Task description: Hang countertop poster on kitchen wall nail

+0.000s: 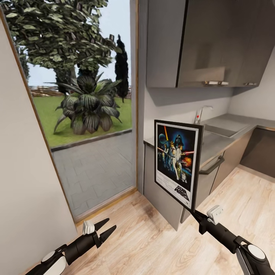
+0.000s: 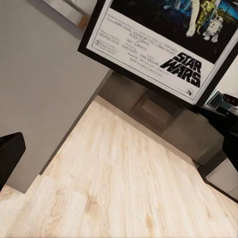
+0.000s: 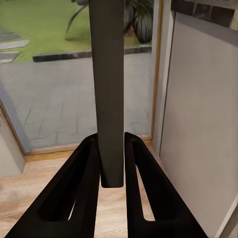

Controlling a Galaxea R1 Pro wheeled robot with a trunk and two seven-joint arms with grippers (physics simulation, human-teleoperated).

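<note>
While the right tool (image 1: 195,214) pinches just the bottom edge of the poster (image 1: 177,165), the poster stands up in the air in front of the kitchen counter (image 1: 225,141). Such a small grip could let it tip or slip down. The left tool (image 1: 107,228) hangs low, fingers apart, holding nothing.

A tall glass door (image 1: 91,114) looks out on grey paving (image 1: 95,168), a lawn (image 1: 49,114) and a spiky plant (image 1: 88,107) under a leafy tree (image 1: 57,34). Dark wall cabinets (image 1: 214,38) hang above (handles plainly visible). Pale wood floor (image 1: 152,240) runs underfoot.
</note>
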